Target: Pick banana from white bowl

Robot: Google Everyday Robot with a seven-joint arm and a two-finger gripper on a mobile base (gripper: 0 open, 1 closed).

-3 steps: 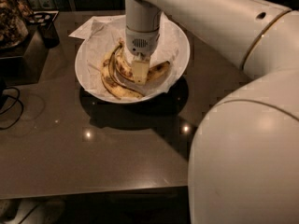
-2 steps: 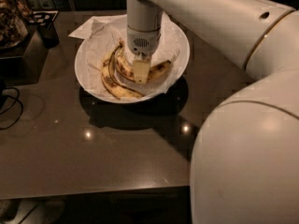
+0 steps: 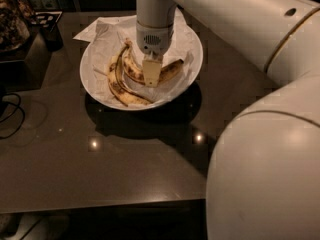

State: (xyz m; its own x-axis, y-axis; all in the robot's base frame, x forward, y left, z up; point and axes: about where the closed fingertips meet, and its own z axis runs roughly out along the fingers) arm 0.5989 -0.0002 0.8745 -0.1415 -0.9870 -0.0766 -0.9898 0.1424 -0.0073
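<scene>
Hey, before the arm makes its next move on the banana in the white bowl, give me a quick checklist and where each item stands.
1. The gripper is down inside the white bowl, over the banana: ok.
2. Firm hold on the banana: cannot tell.
3. The second banana is well apart from the target: not ok, it lies close alongside.
4. The white bowl sits fully on the table: ok.
5. The crumpled paper is free of the gripper: cannot tell.

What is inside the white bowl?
Crumpled paper, the banana, a slimmer banana. The gripper, low in the bowl, covers the banana's middle; the bowl's floor is hidden.
</scene>
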